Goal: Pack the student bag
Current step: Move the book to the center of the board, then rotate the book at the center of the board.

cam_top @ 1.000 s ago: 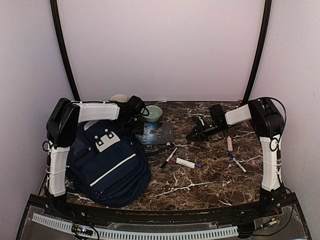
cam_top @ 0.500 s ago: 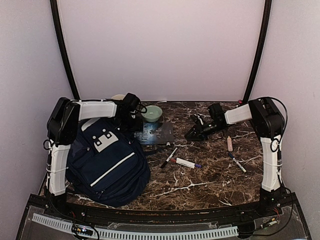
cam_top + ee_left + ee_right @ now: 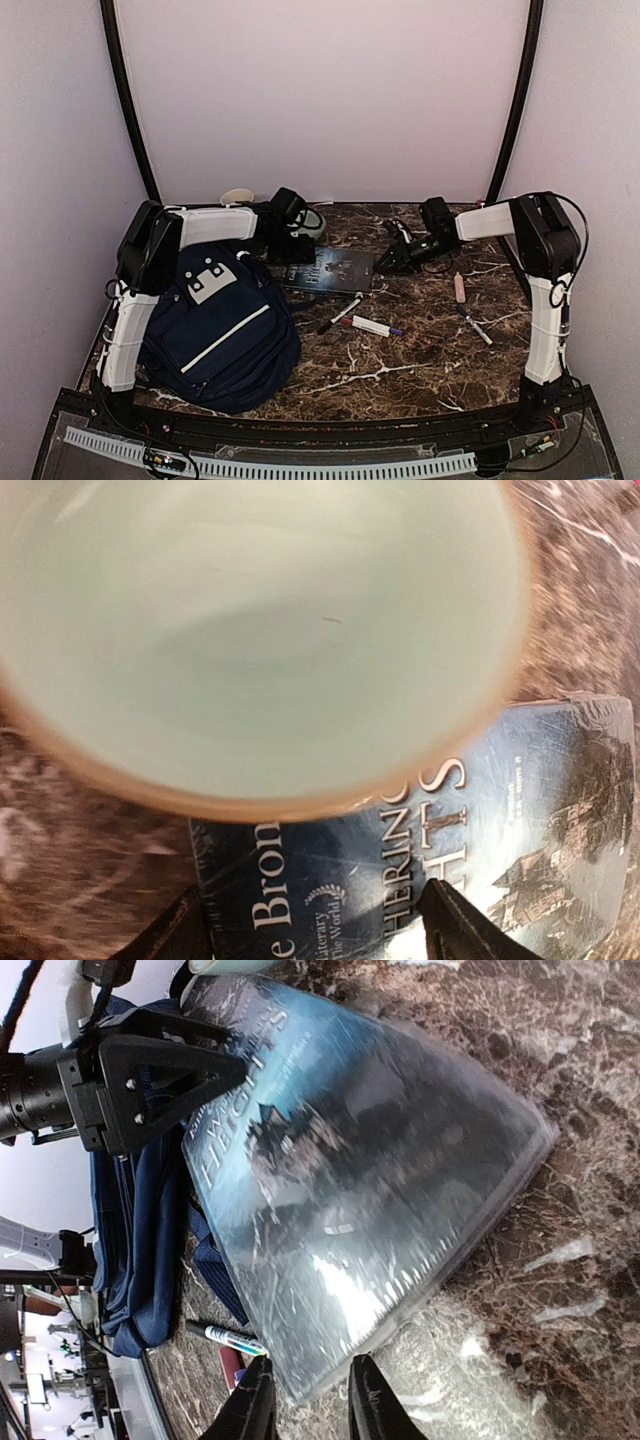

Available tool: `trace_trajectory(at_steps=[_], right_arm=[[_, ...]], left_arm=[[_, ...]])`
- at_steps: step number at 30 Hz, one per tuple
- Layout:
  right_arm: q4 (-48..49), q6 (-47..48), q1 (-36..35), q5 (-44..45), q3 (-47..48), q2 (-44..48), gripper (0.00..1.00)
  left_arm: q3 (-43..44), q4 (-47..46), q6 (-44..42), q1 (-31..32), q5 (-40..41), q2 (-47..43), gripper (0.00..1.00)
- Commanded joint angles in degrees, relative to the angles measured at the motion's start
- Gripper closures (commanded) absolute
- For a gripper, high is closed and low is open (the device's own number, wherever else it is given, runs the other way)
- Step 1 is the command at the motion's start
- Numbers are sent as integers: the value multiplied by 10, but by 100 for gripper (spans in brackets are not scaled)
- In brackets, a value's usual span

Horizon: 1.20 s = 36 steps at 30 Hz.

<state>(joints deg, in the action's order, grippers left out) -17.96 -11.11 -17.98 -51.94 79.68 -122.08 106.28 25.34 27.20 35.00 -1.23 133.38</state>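
The packing was only at its beginning, as I judged: nothing showed inside the bag (image 3: 215,330), and all the loose things lay on the worktop (image 3: 420,365) outside it. The bag lay flat at the near left corner of the worktop, front pocket up. Whether its zip was open I could not tell.

The book (image 3: 330,268) lay just beside the bag's far right side, closer to the far edge than to the near one, and it seemed to be the item in hand. The left gripper (image 3: 315,930) hung over the book's far end, next to the bowl (image 3: 260,620), with fingers wide apart and nothing between them but air. The right gripper (image 3: 310,1405) was at the book's right corner. Its fingers stood a little apart with the corner between them, but whether they pinched it I could not tell.

What was left, in my judgement, was nearly everything: to bring the book to the bag, to open the bag if it was closed, and to put the book in. After that came the two markers (image 3: 340,312) near the middle of the worktop, then the pen (image 3: 476,328) and the beige stick (image 3: 459,287) toward the right edge. Whether the bowl belonged in the bag was not clear
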Motion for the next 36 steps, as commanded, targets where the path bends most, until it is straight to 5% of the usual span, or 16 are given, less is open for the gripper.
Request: trace_trajectory(at_steps=[1, 12, 16, 22, 36], right_arm=[[-40, 62, 5, 66, 1, 64, 73], [-132, 226, 17, 207, 45, 72, 53], [-132, 240, 16, 235, 57, 46, 49], [-119, 229, 16, 224, 73, 11, 48], [-107, 210, 15, 248, 23, 21, 51]], left_arm=[[11, 6, 4, 44, -42, 25, 28], [87, 0, 25, 81, 9, 44, 28], [50, 1, 37, 81, 54, -25, 27], [-50, -70, 95, 99, 19, -112, 27], [-158, -113, 281, 135, 42, -131, 30]])
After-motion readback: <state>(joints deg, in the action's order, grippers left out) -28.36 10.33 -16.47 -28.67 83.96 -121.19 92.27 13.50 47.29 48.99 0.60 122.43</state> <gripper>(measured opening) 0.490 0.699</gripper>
